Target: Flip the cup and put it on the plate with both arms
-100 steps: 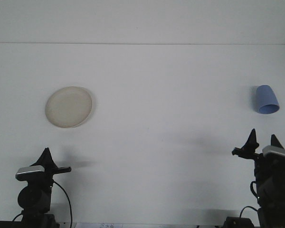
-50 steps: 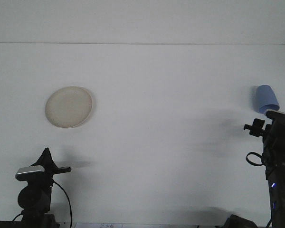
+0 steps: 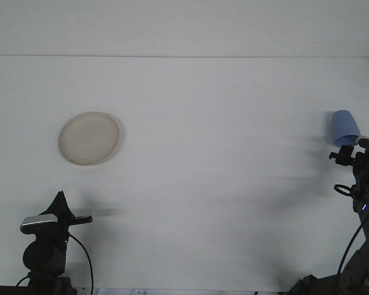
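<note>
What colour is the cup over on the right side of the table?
Light blue. The cup shows best in the front view, the only one here.

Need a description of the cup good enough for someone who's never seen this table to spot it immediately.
Start from the wide white table and go to its far right edge, opposite the round cream plate on the left. There a small light-blue plastic cup sits just beyond the raised black right arm. It is the only blue item in view, and it lies on its side, its closed, narrower end pointing to the back.
</note>
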